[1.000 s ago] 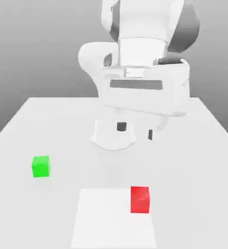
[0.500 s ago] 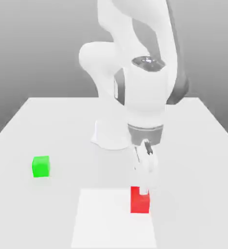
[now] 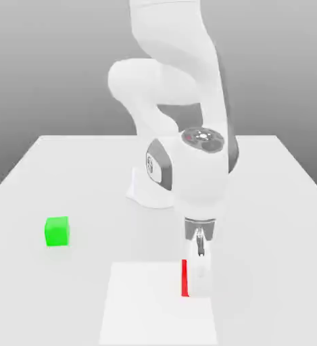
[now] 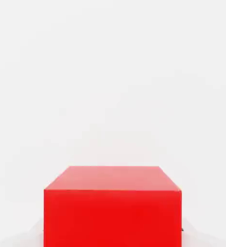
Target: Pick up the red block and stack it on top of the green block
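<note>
Nearest: gripper (image 3: 197, 287) is clamping together on the red block (image 3: 185, 278), sitting on the pale mat (image 3: 140, 304). Rigid, light, matte cube, I'd judge; flat opposite faces are giving sure purchase. Farther, at ten o'clock: green block (image 3: 57, 231), standing well apart.

We see a plain white bench (image 3: 282, 203) that spreads wide at the near edge and narrows toward the far edge. Near its front lies a paler, brighter square patch (image 3: 144, 311) set flush in the surface. Behind the bench we find a bare grey backdrop (image 3: 46, 61), lighter toward the top and darker low down by the bench's far edge. The light is soft and even, with only faint shadows.
</note>
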You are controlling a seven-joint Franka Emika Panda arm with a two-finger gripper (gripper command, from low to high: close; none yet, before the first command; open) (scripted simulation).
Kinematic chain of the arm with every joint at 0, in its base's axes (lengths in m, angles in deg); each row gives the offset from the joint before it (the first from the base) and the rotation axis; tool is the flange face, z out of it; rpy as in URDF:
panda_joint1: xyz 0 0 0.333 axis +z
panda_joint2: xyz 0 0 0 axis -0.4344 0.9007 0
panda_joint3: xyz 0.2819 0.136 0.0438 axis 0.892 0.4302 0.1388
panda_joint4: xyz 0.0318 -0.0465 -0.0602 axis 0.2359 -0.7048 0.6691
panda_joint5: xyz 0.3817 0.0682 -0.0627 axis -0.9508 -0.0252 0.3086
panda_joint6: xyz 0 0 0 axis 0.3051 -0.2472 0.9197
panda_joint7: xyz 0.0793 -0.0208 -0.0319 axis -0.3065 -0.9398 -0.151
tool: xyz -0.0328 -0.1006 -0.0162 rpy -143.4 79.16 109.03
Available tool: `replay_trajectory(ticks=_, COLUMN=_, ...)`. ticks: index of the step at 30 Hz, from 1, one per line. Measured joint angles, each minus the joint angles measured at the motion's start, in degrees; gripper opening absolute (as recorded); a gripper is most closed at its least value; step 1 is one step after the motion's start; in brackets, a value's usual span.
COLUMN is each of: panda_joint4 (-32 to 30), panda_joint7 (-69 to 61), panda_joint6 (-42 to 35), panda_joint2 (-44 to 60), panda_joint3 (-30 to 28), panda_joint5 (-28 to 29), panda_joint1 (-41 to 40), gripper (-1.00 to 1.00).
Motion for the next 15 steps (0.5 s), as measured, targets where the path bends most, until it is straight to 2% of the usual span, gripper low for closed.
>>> replay_trajectory(ticks=3, panda_joint4=-1.0, panda_joint7=-6.0, panda_joint6=-3.5, panda_joint2=-4.9, panda_joint3=4.6, panda_joint5=-8.1, panda_joint1=-2.7, gripper=-1.00)
replay_trajectory(ticks=7, panda_joint4=-2.3, panda_joint7=-13.3, panda_joint6=-8.8, panda_joint2=-12.0, panda_joint3=6.4, panda_joint5=-18.2, panda_joint1=-2.1, gripper=-1.00)
replay_trajectory(ticks=9, panda_joint4=-3.2, panda_joint7=-13.2, panda_joint6=-10.1, panda_joint2=-14.2, panda_joint3=4.4, panda_joint5=-19.6, panda_joint1=-1.7, gripper=-1.00)
replay_trajectory(ticks=11, panda_joint4=-4.2, panda_joint7=-12.0, panda_joint6=-10.9, panda_joint2=-16.0, panda_joint3=1.2, panda_joint5=-19.8, panda_joint1=-7.6, gripper=-1.00)
replay_trajectory(ticks=15, panda_joint4=-6.3, panda_joint7=-9.0, panda_joint6=-12.4, panda_joint2=-19.4, panda_joint3=-3.2, panda_joint5=-19.7, panda_joint1=-13.9, gripper=-1.00)
